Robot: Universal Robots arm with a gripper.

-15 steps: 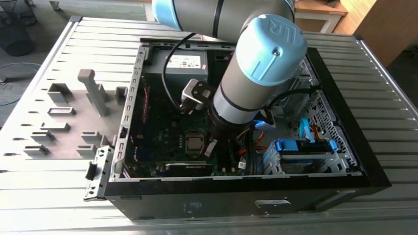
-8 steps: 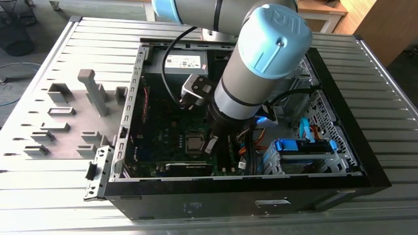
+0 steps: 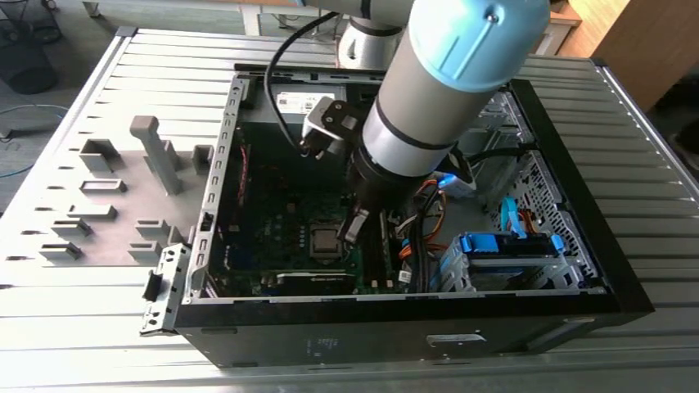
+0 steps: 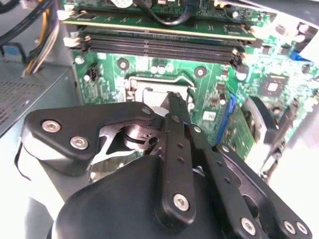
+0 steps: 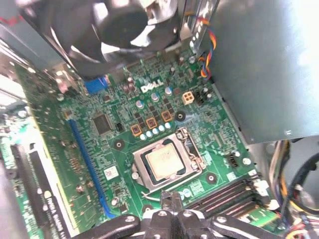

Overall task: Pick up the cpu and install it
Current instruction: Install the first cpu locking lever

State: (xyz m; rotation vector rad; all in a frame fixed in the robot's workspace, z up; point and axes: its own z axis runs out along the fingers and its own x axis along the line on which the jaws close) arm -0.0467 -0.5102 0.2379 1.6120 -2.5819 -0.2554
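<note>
One cpu (image 5: pixel 164 162) sits in the single socket frame (image 5: pixel 192 152) on the green motherboard (image 5: pixel 117 149); one pincer (image 5: pixel 171 199), empty with fingers nearly together, hangs just beside it.

A workshop or lab for computer assembly: an opened computer case (image 3: pixel 546 270) lies on a slatted metal tabletop (image 3: pixel 164 74), with grey holder blocks (image 3: pixel 159 151) beside it.

The exterior view is looking down from high and far at the open computer case (image 3: pixel 568 270); both wrist views are hovering close over its motherboard (image 5: pixel 119 149), sharing the socket (image 4: pixel 149 87).
</note>
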